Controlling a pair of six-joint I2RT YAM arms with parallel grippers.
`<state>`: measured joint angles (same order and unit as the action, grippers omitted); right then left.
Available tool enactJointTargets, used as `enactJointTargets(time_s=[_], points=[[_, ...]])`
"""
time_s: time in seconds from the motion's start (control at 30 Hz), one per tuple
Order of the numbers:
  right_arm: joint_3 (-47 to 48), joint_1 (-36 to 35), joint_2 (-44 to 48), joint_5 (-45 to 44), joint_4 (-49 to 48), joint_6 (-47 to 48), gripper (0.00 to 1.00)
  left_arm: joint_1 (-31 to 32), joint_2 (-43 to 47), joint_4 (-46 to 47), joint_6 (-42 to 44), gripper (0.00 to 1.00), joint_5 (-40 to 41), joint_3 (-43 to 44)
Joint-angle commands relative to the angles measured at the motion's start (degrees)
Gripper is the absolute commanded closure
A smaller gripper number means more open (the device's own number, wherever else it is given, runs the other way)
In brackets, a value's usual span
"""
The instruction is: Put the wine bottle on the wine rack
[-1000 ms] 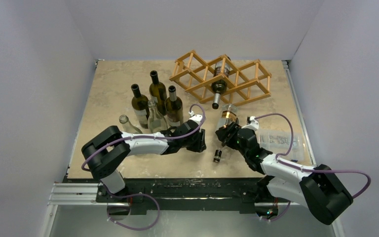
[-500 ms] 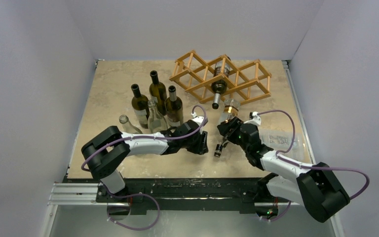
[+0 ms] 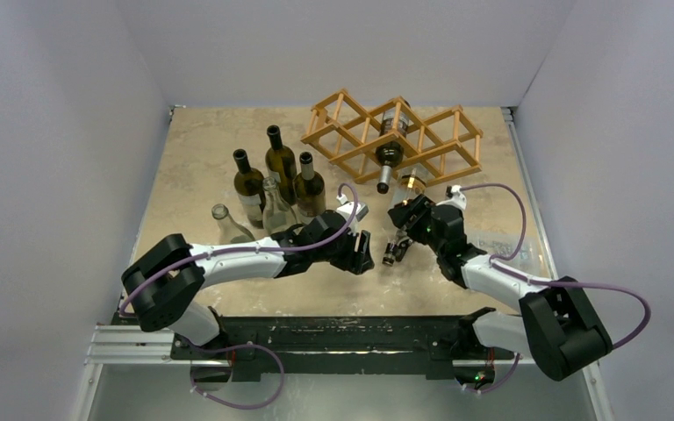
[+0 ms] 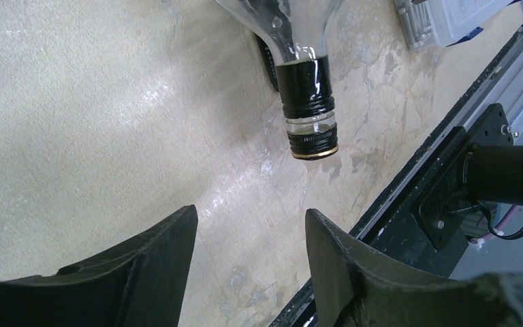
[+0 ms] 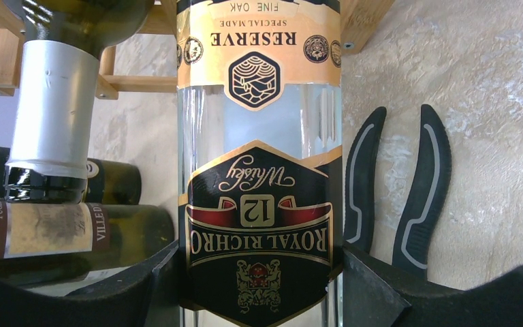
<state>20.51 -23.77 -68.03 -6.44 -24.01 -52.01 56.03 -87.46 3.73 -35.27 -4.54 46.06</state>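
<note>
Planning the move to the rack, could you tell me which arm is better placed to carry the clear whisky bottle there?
Right. The right claw grips the whisky bottle by its body, close to the wine rack; the left claw stands open, apart from the cap.

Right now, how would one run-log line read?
right gripper: holds clear bottle | left gripper: open, empty | rack: one dark bottle in

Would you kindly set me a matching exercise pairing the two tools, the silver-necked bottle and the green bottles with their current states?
Things:
1. left tool
2. right tool
3. silver-necked bottle
4. green bottles

States:
A. upright on the table
B. lying in the wine rack
C. open, holding nothing
D. closed on the clear whisky bottle

Pairs: 1-C, 2-D, 3-B, 4-A
</note>
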Motion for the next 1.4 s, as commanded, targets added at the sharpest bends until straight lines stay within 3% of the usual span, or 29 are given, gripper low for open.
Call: enactJointTargets(time_s=[0.0, 0.57, 1.37], points=[[5.38, 0.83, 0.45, 1.45, -10.8, 2.15, 1.0, 0.43, 2.99, 0.91, 1.41, 0.4, -0.65, -0.03], [10.32, 5.59, -7.63, 8.16, -11.55, 5.56, 1.0, 3.0, 9.04, -2.79, 2.77, 0.37, 2.05, 0.21], [20.4, 9.08, -19.91, 9.23, -10.57, 8.95, 1.0, 4.3, 21.67, -10.61, 3.19, 0.37, 6.36, -1.59]])
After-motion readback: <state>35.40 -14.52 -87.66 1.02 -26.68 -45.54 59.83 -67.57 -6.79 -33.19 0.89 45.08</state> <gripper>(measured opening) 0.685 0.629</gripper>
